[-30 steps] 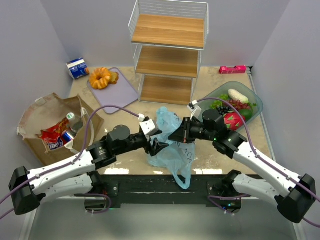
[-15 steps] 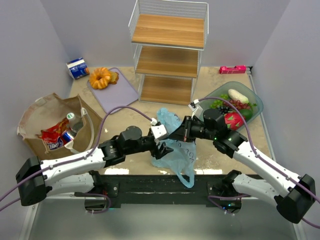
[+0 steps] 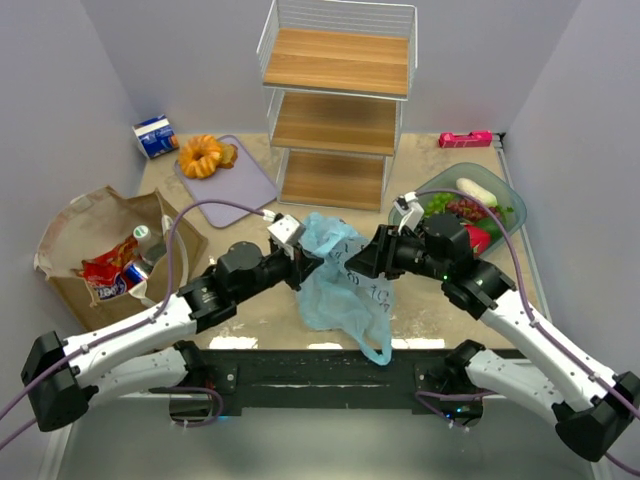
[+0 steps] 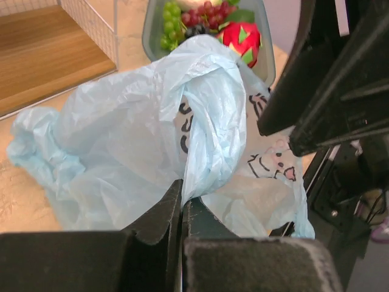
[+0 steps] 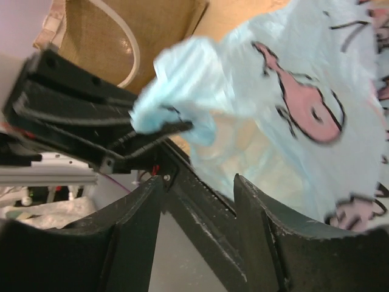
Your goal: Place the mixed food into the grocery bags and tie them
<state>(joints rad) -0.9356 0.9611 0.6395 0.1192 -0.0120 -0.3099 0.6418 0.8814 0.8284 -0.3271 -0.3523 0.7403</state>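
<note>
My left jaws are pressed tight together on a twisted fold of the light-blue plastic bag. The rest of the bag drapes down over the middle of the worktop. My right jaws stand partly apart with nothing between them, just beside the bag's printed side and close to my left jaws. The bag's lower end trails to the near edge of the worktop.

The green bowl sits near the bag on my right, carrying the grapes and the pink dragon fruit. The wire shelf rack stands close behind the bag. The brown paper bag lies well apart at far left with the red snack packet inside it, and there is bare worktop between the two bags.
</note>
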